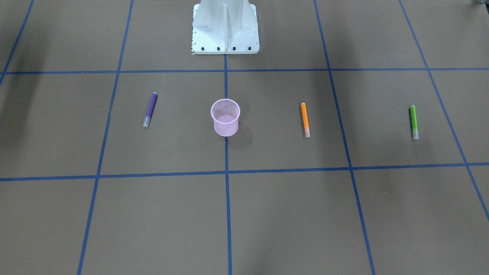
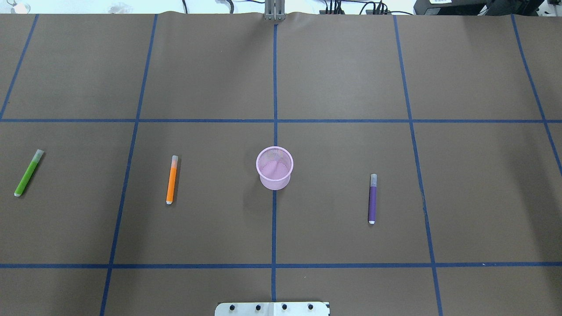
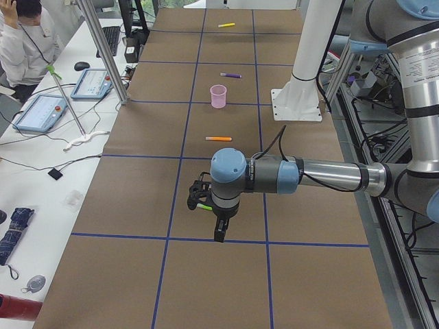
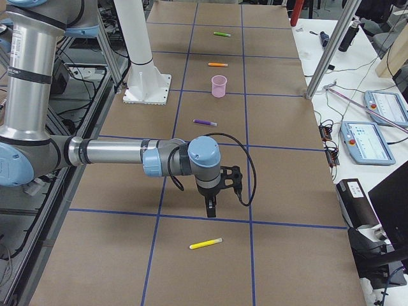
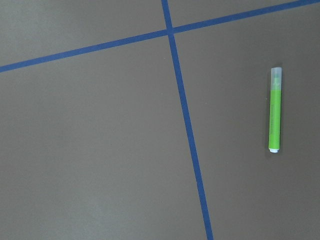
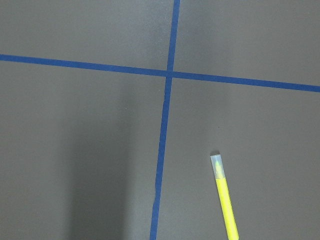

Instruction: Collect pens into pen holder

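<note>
Brown table cover (image 2: 197, 79) crossed by blue tape grid (image 2: 275, 219). White side bench (image 3: 41, 192) set alongside, with teach pendants (image 3: 40, 113), keyboard (image 3: 112, 40) and folded umbrella (image 3: 14, 236) laid on it. Person (image 3: 24, 41) seated at far end.

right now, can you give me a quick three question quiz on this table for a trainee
1. True or false: the pink cup already holds a pen.
2. The orange pen lies on which side of the cup? A: the robot's left. B: the robot's right. C: inside it.
3. Which colour of pen is missing from the overhead view?

Key:
1. False, the cup is empty.
2. A.
3. Yellow. The yellow pen shows only in the side views and the right wrist view.
</note>
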Tool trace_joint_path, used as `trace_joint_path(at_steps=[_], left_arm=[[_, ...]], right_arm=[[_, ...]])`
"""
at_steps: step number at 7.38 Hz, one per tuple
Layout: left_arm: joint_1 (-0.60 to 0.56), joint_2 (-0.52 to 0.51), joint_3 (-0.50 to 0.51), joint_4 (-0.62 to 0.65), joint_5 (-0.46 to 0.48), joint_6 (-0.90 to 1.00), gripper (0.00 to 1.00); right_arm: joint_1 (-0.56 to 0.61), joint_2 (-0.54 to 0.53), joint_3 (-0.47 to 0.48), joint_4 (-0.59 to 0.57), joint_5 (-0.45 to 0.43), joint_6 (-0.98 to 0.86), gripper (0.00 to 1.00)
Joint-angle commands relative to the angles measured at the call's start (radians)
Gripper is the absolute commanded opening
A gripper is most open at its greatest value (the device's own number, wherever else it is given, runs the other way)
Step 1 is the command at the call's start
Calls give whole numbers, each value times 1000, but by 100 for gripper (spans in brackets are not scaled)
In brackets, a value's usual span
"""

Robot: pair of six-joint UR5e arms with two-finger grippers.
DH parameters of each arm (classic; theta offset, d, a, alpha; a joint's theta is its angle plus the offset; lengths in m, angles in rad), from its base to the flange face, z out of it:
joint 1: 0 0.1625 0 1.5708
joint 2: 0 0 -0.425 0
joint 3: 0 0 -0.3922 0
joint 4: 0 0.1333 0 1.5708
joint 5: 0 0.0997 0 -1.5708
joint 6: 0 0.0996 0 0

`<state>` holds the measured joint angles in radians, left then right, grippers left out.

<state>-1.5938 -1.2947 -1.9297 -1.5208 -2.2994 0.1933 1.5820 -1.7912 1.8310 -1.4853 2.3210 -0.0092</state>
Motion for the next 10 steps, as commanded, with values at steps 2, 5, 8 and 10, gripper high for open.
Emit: trace_joint_path(at_steps=[2, 5, 8, 10], left_arm=[[2, 3, -14, -10, 2, 0, 100], [2, -9, -15, -15, 2, -8, 100], [2, -144, -26, -41, 8, -9, 100], [2, -170, -12, -83, -2, -9, 100]], right_arm=[[0, -2, 2, 0, 11, 0, 100], [-2, 7, 46, 60, 18, 8, 100], [-2, 7, 8, 260, 27, 21, 100], [0, -5, -66, 340, 28, -5, 100]])
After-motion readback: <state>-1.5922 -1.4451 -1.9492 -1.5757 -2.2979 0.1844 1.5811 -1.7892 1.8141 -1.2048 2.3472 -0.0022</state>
